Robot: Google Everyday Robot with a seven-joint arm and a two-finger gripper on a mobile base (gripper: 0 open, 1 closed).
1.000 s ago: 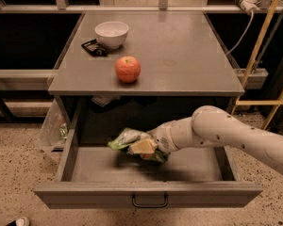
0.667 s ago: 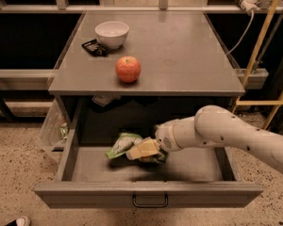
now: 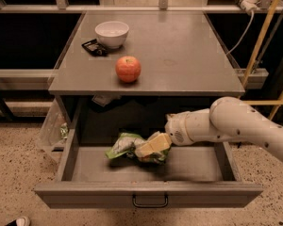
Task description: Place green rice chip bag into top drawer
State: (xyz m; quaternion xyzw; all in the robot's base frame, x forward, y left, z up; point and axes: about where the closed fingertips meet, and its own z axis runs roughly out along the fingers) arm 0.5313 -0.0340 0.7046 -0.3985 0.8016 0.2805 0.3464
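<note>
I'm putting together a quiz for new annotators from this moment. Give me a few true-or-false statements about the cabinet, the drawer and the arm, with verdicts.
1. The apple sits in the white bowl. False: it stands on the tabletop, apart from the bowl.
2. The top drawer is open. True.
3. The green rice chip bag lies on the tabletop. False: it is inside the open drawer.
4. The gripper is down in the drawer, at the bag. True.
5. A small dark object lies right beside the bowl. True.
</note>
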